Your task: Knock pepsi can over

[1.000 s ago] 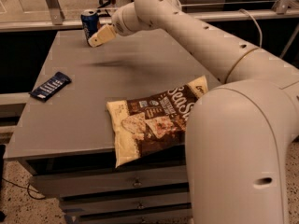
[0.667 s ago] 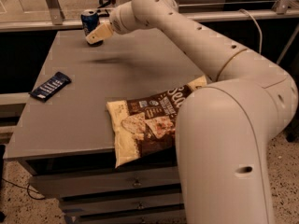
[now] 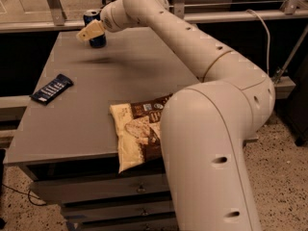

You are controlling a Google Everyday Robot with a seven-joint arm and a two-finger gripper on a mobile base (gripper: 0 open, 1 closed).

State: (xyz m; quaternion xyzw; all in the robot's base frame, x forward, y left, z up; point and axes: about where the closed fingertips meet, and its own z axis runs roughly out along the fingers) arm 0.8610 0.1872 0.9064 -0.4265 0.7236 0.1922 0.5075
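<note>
1. The pepsi can (image 3: 90,17) is seen upright at the far left corner of the grey table (image 3: 144,71), close to the far edge.
2. The gripper (image 3: 90,32) is held directly in front of the can, covering its middle; only the can's top and its base are left showing. Whether the two touch cannot be told.
3. Whether the gripper is open or closed cannot be told.
4. The arm (image 3: 192,42) is stretched from the near right across the table to the far left, with its wrist angled down towards the can and its large base segment filling the near right foreground.
5. A faint shadow is cast on the tabletop just near of the gripper.
6. Bare tabletop is left between the can and the other items.
7. A dark-blue snack bar wrapper (image 3: 51,88) is laid flat near the left edge, well apart from the can.
8. A chip bag (image 3: 139,129) is laid at the near edge, partly hidden by the arm and slightly overhanging the drawers (image 3: 139,189).
</note>
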